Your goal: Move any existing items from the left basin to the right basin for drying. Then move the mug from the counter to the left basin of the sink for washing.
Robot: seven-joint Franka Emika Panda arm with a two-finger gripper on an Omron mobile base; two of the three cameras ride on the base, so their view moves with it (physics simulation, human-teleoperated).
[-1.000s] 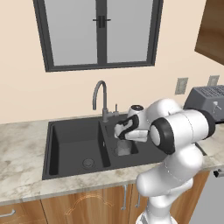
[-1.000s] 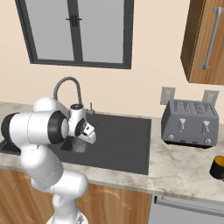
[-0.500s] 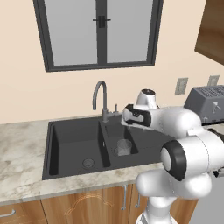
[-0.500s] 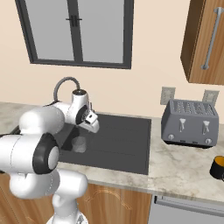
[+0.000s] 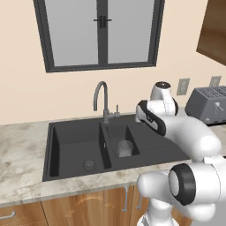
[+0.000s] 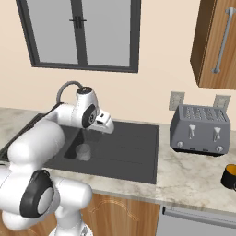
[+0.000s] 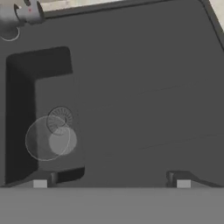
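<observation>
With the glass [image 5: 125, 148] standing in the right basin [image 5: 130, 137], the tool [image 7: 111, 183] hangs released above, and swinging toward the mug [image 6: 229, 177] at the bench's [image 6: 193, 177] right edge risks clipping the toaster [image 6: 199, 130].

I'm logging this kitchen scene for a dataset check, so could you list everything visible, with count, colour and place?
Clear greyish drinking glass: one, see-through, upright in the small right basin.
Large left basin: one, matte black, round drain, nothing in it.
Ribbed drainboard: one, matte black, right of the basins.
Gooseneck tap: one, grey, behind the sink.
Black mug: one, orange inside, on the counter at the right base view's right edge.
Toaster: one, grey, on the counter right of the sink.
Marbled stone counter: one, beige-grey, over wooden cabinets.
Window: one, dark frame, above the tap.
Wall outlets: two, grey, behind the toaster.
Upper cabinet: one, wooden, top right.
Gripper: one, white with dark tips, open, above the drainboard.
</observation>
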